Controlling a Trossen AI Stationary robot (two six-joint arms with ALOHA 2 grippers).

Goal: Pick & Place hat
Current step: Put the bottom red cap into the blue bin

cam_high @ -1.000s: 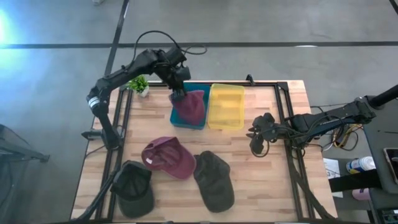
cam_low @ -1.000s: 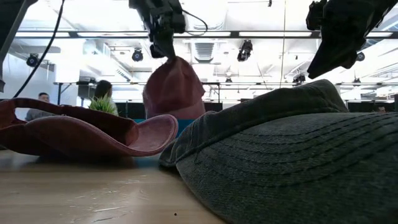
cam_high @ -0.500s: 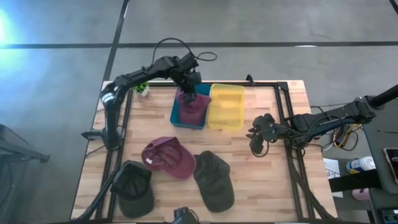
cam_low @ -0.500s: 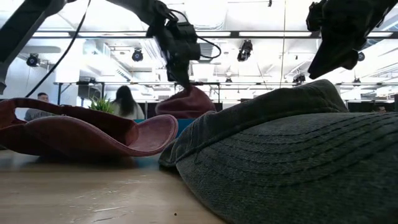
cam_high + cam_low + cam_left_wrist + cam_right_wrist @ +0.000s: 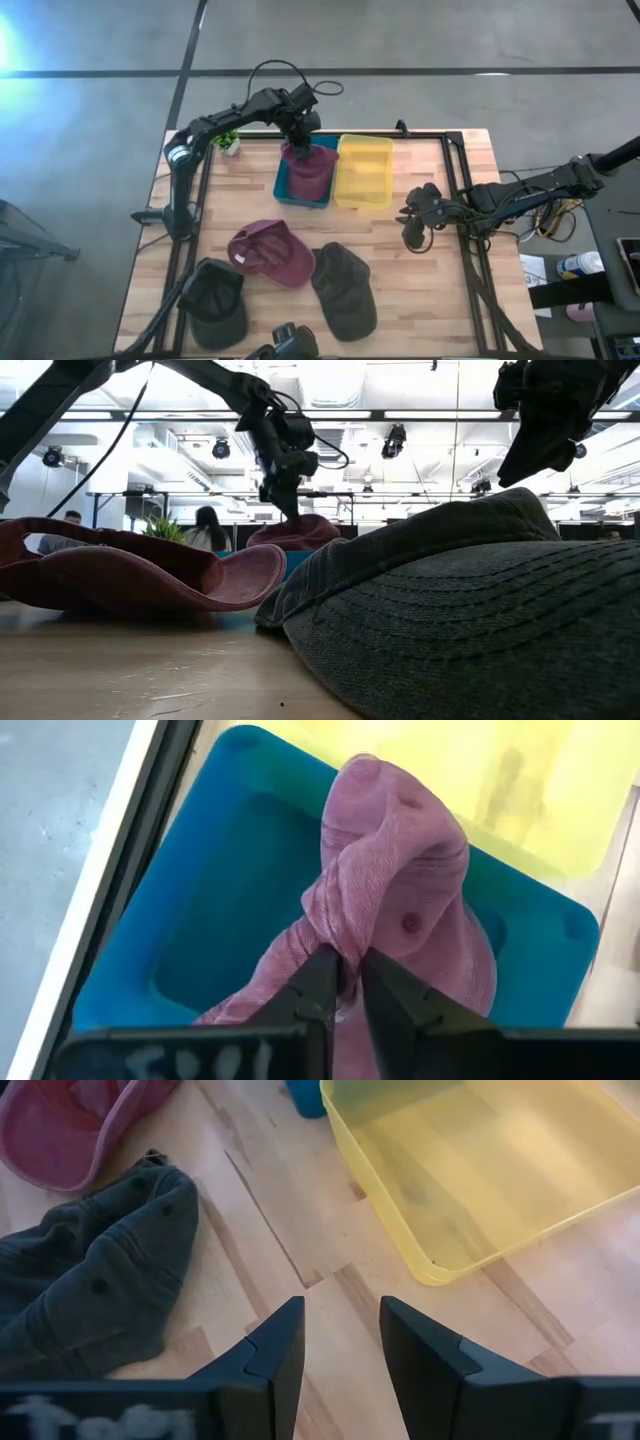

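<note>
My left gripper (image 5: 299, 141) is over the blue bin (image 5: 286, 190) at the table's far side, shut on a maroon hat (image 5: 309, 170) that sits crumpled in the bin (image 5: 160, 950). In the low view the left gripper (image 5: 285, 495) stands above the hat's hump (image 5: 300, 532). A second maroon hat (image 5: 271, 253) lies upside down at mid-table, with two dark green hats (image 5: 344, 290) (image 5: 217, 300) near the front edge. My right gripper (image 5: 412, 232) waits open above the table's right side, beside the yellow bin (image 5: 364, 170). My left gripper pinches a bunched fold of the maroon hat's cloth (image 5: 338, 942) between its two fingers, coming from above and pointing down. The hat rests in the blue bin, gathered up toward the fingertips (image 5: 322, 982).
A small potted plant (image 5: 225, 135) stands at the far left corner. The yellow bin (image 5: 480, 1170) is beside the blue one. Bare wood (image 5: 430, 290) shows at the table's right front. People are in the room behind, in the low view.
The left gripper moved toward the table's far right and down, lowering the maroon hat from hanging above the blue bin into it; the hat now sits crumpled in the bin, still held. The right arm kept still.
</note>
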